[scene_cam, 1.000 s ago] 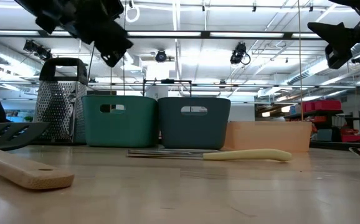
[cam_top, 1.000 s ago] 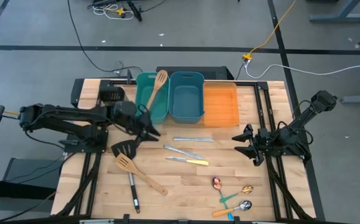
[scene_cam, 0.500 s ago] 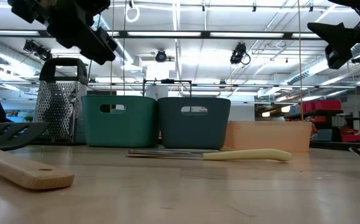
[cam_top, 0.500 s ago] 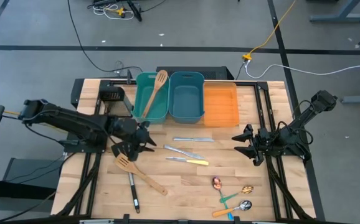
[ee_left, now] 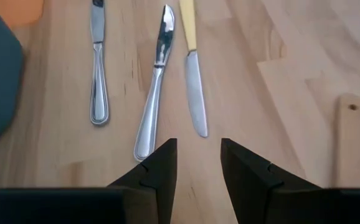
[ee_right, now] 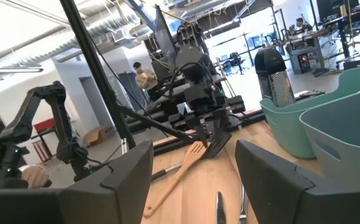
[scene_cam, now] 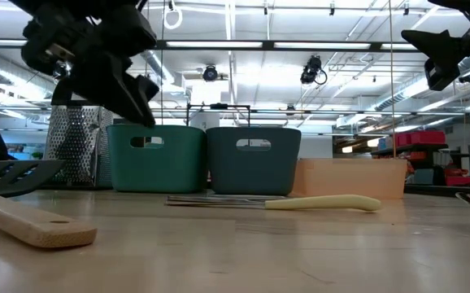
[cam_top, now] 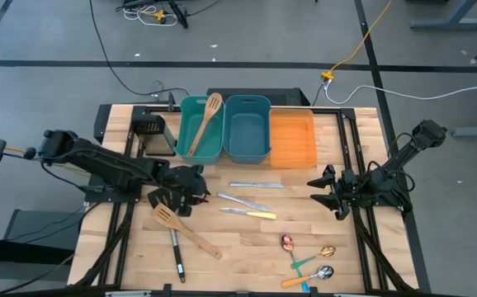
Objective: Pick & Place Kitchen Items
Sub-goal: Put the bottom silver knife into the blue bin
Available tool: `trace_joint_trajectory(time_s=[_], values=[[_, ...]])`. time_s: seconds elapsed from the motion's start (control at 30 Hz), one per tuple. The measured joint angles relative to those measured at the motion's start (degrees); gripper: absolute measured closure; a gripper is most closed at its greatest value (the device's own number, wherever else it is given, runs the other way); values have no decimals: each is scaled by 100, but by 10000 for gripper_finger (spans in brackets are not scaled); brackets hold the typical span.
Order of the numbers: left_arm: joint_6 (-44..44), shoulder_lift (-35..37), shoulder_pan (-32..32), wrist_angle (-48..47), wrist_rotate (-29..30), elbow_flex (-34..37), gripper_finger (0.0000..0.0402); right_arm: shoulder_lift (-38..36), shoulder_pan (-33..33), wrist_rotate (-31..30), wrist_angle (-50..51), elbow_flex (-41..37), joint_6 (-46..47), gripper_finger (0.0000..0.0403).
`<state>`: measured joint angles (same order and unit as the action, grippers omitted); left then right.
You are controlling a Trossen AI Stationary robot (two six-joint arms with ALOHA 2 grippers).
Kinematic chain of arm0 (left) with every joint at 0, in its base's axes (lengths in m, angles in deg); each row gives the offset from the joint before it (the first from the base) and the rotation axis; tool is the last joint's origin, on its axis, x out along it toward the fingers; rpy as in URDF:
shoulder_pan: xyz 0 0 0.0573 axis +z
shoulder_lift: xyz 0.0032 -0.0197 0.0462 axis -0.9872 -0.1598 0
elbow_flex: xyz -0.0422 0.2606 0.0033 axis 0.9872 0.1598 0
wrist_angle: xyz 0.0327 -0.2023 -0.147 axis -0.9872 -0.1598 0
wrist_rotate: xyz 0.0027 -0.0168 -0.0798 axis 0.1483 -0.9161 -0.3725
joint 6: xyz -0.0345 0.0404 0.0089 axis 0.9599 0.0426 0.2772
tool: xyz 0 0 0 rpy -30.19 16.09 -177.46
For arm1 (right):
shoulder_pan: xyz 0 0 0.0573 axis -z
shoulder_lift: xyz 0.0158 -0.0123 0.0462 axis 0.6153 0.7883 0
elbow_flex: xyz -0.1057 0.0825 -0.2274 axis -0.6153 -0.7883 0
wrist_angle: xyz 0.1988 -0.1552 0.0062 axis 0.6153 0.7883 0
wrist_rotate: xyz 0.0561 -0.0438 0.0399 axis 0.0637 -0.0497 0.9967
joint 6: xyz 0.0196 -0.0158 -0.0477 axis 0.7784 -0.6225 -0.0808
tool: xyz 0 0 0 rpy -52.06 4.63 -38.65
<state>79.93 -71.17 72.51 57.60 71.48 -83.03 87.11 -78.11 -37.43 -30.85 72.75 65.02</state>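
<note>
Utensils lie scattered over the wooden tabletop [cam_top: 247, 239]. Three silver table knives [cam_top: 247, 200] rest side by side near the middle, apart from one another; the nearest one has a pale yellow handle [cam_top: 263, 214] and a plain blade, the other two are all metal with rounded handle ends. Left of them a light wooden slotted spatula [cam_top: 185, 230] lies crossed beside a black turner [cam_top: 175, 247]. Three small shiny spoons [cam_top: 309, 260] with green and orange handles sit near the front edge. A second wooden spatula [cam_top: 203, 122] leans upright in the teal bin [cam_top: 186, 136].

The left tool [cam_top: 195, 191] hangs over the tabletop just left of the knives, fingers [ee_left: 161, 174] slightly apart and holding nothing. The right tool [cam_top: 315, 191] waits at the right side, fingers spread wide, empty.
</note>
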Motion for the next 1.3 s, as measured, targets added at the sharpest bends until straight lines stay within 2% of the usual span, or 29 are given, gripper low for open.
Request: trace_joint_trajectory(time_s=[0.53,0.8,0.93,1.3], values=[[-359,-1098,-136,1702,440,44,282,15,0,4,14,-1,0,163],[-115,-1223,-63,4006,518,1173,298,19,-1,2,13,-1,-2,163],[37,-1221,-55,4736,575,1561,298,22,2,0,13,-2,-45,163],[-130,-1221,-57,4777,712,1687,298,22,2,-2,10,0,-50,163]])
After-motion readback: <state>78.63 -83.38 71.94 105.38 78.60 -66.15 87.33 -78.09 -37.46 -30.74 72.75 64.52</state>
